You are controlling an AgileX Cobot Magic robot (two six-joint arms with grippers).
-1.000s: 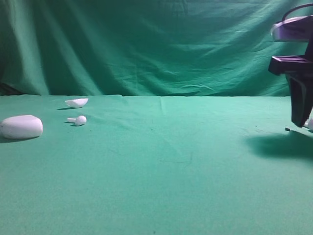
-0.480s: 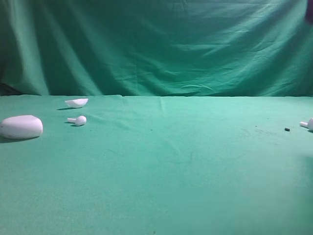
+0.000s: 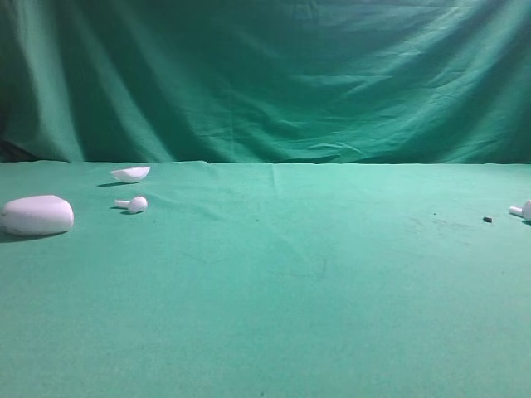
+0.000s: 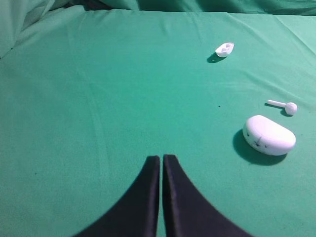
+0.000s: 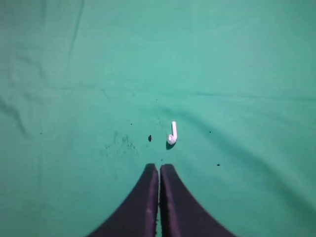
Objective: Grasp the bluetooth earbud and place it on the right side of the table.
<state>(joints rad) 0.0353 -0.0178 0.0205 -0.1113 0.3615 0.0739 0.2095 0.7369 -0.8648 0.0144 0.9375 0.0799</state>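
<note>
One bluetooth earbud point(image 3: 524, 211) lies on the green table point(image 3: 332, 290) at the far right edge of the exterior view; in the right wrist view this bluetooth earbud point(image 5: 172, 134) rests just ahead of my right gripper point(image 5: 159, 169), which is shut and empty. A second earbud point(image 3: 133, 203) lies at the left, also shown in the left wrist view as an earbud point(image 4: 284, 106). My left gripper point(image 4: 161, 159) is shut with nothing in it, well short of the earbud. Neither arm shows in the exterior view.
A white oval case point(image 3: 36, 215) sits at the far left, and the case point(image 4: 269, 135) lies right of my left gripper. A shallow white shell point(image 3: 130, 173) lies behind the left earbud. A dark speck point(image 3: 488, 220) lies near the right earbud. A green curtain point(image 3: 265, 75) hangs behind.
The right arm, which stood over the right earbud a second ago, has risen out of the exterior view. Its gripper has shut. The earbud stays on the cloth.
</note>
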